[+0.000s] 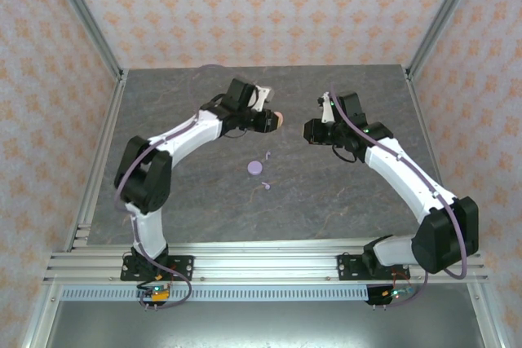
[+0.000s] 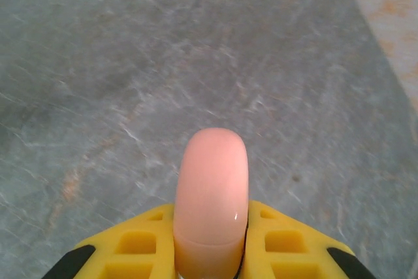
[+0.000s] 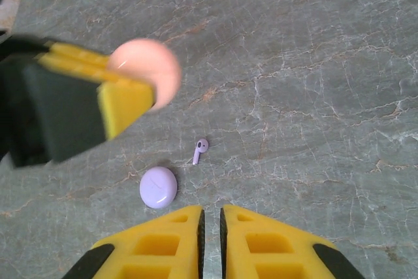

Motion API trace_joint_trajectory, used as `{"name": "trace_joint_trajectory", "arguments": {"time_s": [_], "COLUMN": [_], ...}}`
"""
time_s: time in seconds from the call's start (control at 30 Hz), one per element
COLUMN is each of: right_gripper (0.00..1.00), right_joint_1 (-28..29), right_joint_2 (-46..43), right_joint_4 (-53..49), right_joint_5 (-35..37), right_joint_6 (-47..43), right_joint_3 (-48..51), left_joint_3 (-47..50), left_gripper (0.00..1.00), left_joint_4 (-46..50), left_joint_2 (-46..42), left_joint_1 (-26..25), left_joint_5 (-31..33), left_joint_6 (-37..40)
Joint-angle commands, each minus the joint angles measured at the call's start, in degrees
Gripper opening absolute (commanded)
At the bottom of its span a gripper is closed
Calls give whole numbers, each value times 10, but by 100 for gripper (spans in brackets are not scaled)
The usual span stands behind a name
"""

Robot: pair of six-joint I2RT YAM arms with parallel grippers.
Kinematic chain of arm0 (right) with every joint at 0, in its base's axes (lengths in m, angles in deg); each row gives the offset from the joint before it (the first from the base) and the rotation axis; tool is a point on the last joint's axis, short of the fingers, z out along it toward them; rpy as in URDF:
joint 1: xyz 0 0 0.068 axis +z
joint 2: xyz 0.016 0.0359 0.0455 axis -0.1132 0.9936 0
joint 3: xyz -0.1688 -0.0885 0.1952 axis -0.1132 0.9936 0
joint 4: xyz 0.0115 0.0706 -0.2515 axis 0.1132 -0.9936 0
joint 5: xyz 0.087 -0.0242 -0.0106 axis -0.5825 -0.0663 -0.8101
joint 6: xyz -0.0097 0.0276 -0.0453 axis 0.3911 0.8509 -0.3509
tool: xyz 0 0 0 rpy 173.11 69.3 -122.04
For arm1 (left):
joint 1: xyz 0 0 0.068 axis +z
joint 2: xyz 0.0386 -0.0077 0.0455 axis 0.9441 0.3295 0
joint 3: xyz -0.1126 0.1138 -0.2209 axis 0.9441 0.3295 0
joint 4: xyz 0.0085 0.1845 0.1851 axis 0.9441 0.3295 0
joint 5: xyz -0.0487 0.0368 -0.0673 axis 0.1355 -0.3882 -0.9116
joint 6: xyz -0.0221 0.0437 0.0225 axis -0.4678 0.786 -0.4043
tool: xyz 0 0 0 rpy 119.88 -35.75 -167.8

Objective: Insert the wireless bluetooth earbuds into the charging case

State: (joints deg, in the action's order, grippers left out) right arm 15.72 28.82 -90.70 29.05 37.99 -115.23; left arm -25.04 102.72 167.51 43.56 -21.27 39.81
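Our left tool is clamped on the pink case, held edge-on above the grey marbled surface. Our right tool is closed and empty. A lavender earbud lies near the lavender case, its stem pointing toward our right tool. Patterned walls enclose us.

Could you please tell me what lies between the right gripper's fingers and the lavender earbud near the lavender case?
Bare table separates the right gripper from the lavender earbud in the right wrist view; the lavender case sits beside that stretch.
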Motion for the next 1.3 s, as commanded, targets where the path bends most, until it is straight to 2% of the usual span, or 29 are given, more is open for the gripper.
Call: {"name": "trace_joint_trajectory", "arguments": {"time_s": [0.0,0.13,0.67,0.87,1.07,1.27], "right_gripper": [17,17,17,17,18,18], "right_joint_1": [1,1,1,1,1,1], "right_joint_2": [-21,-21,-7,-6,-2,-5], "right_joint_4": [-8,-8,-23,-27,-33,-40], "right_joint_5": [10,7,6,5,4,5], "right_joint_6": [9,13,19,20,20,17], "right_joint_3": [16,26,19,17,13,11], "left_joint_3": [-55,-122,-374,-402,-429,-451], "left_gripper": [19,19,19,19,24,39], "left_joint_4": [110,132,214,215,231,245], "left_joint_2": [47,107,316,352,380,388], "left_joint_1": [7,12,35,43,45,48], "left_joint_5": [64,87,87,75,73,84], "left_joint_6": [-27,-38,-42,-53,-53,-43]}}
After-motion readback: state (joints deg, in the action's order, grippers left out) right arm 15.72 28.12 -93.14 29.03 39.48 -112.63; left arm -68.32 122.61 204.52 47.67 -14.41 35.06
